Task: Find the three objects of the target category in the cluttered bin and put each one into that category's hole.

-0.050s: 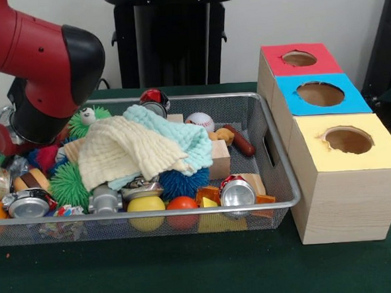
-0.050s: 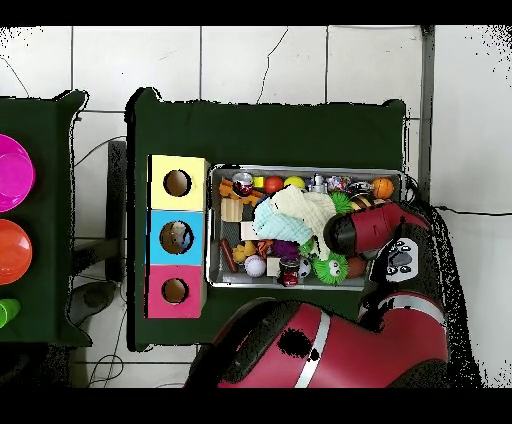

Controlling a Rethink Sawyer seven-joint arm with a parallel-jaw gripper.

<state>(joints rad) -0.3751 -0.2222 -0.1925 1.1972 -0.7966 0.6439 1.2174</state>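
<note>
Searching step, by my read: arm (image 1: 41, 59) hangs over one end of the bin (image 1: 277, 175), wrist down in the clutter. Gripper itself is buried behind the wrist housing in both views, so can't tell if the jaws are parted or clamped on anything.

Target category isn't given. One candidate set is cans: one can (image 1: 237, 192) sits at the far end of the bin from the wrist, shiny end facing the front wall, long axis roughly horizontal. Another can (image 1: 28, 204) lies just below the wrist, end-on too.

Cloths (image 1: 139, 150) cover the middle pile beside the wrist.

Next move probably needs a lift clear, then a regrasp across a can's body. The holes in the box (image 1: 347, 177) sit past the bin's far end.
</note>
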